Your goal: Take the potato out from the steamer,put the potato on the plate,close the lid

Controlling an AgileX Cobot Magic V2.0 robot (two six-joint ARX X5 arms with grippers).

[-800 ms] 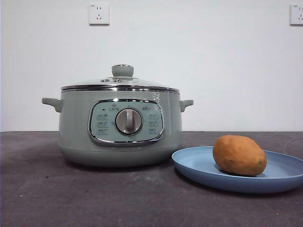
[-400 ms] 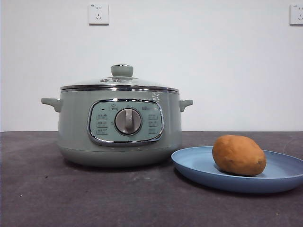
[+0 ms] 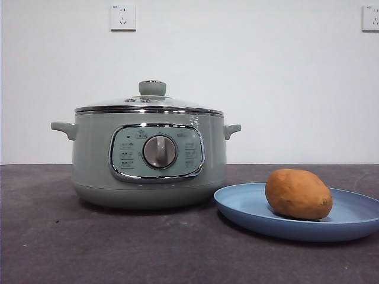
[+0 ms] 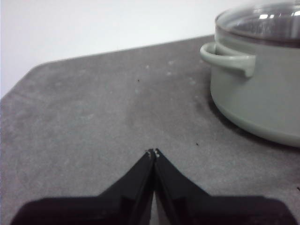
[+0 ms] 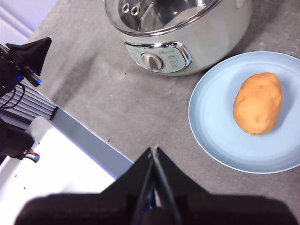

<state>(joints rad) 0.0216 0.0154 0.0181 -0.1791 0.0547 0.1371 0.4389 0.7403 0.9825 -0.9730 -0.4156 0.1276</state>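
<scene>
The orange-brown potato [image 3: 298, 194] lies on the light-blue plate [image 3: 249, 207], to the right of the sage-green steamer [image 3: 95, 171]. The glass lid [image 3: 148, 104] with its green knob sits closed on the steamer. Neither arm shows in the front view. My left gripper [image 4: 153, 153] is shut and empty, low over the table beside the steamer's side handle [image 4: 228, 60]. My right gripper [image 5: 154, 150] is shut and empty, high above the table's front, with the potato [image 5: 258, 103], the plate [image 5: 211, 131] and the steamer [image 5: 220, 37] below it.
The dark grey table [image 3: 118, 248] spreads around the pot and plate. Two wall sockets [image 3: 122, 16] sit on the white wall behind. In the right wrist view, the table's front edge, a white base [image 5: 51, 168] and the other arm's black parts [image 5: 18, 61] show.
The whole front view has shifted very slightly to the left. The steamer, lid, plate and potato keep their places relative to each other.
</scene>
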